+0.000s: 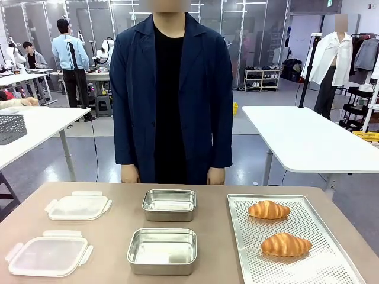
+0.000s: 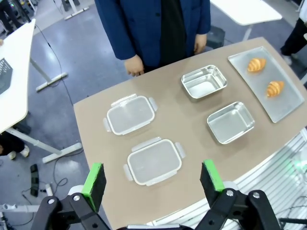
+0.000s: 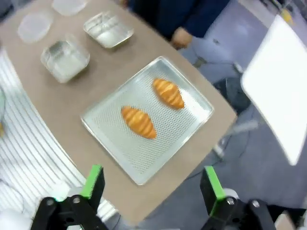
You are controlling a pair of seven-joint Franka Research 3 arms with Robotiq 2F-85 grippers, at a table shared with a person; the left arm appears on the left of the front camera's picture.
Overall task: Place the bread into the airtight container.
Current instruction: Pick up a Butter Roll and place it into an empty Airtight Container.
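Green-padded, gaping wide and empty at left gripper (image 2: 152, 180) and right gripper (image 3: 152, 185), high above the golden crescent croissant (image 1: 285, 244) and the rectangular steel container (image 1: 161, 267).

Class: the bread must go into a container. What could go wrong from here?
Two croissants share the tray; the right gripper, fingers open, could knock one while taking the other. The pastry may crush under a firm squeeze. Both lids lie off the containers: sealing might be skipped.
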